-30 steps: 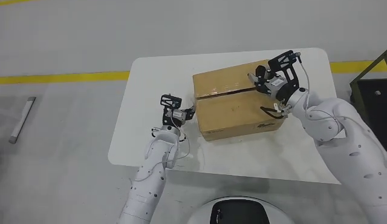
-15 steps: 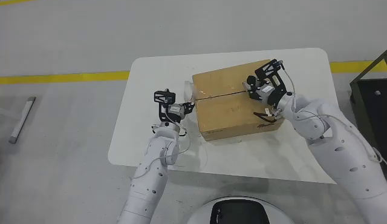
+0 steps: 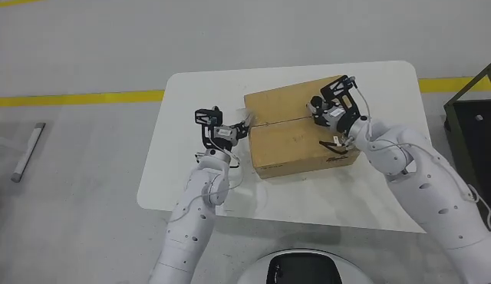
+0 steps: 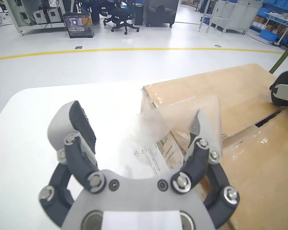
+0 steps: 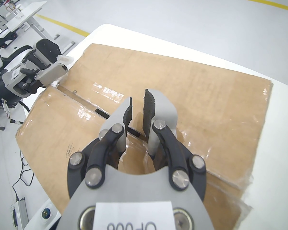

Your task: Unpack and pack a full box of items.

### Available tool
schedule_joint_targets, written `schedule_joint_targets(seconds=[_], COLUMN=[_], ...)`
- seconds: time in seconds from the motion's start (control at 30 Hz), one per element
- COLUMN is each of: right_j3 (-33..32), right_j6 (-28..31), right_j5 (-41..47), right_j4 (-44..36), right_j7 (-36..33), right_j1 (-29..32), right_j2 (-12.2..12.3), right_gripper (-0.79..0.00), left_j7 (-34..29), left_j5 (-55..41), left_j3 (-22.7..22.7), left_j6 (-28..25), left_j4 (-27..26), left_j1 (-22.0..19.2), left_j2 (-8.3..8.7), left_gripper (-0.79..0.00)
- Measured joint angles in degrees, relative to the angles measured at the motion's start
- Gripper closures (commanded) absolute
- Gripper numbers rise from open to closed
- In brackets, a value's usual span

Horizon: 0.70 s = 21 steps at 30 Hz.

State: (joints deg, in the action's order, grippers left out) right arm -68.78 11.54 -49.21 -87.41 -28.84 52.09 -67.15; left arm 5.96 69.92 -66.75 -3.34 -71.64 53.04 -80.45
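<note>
**Entry: cardboard box on bench, two end effectors at its lid**

One brown cardboard box (image 3: 295,142) is being carried by the white bench (image 3: 192,169), about mid-bench, flaps down along a central seam (image 3: 280,119). The left end effector (image 4: 136,118) is being held at the box's left end, fingers spread wide, with clear tape (image 4: 180,113) draped against one finger. The right end effector (image 5: 138,101) is being held over the seam, further right, fingers almost pressed together with nothing between them.
</note>
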Motion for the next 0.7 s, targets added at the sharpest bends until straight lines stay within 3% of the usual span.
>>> schedule_joint_targets(seconds=[0.57,0.7], right_j3=[0.9,0.8], right_j6=[0.5,0.4], right_j5=[-1.1,-2.1], right_j4=[1.8,1.2], right_j7=[-0.7,1.5], right_j1=[-0.4,-0.6], right_j2=[-0.3,-0.4], right_gripper=[-0.157,-0.117], left_j7=[0.1,0.3], left_j5=[1.6,1.8], left_j3=[1.0,0.8], left_j6=[-1.3,-1.4], left_j4=[-1.0,-1.0], left_j1=[-2.5,-2.6], left_j2=[-0.57,-0.61], left_gripper=[-0.785,-0.785])
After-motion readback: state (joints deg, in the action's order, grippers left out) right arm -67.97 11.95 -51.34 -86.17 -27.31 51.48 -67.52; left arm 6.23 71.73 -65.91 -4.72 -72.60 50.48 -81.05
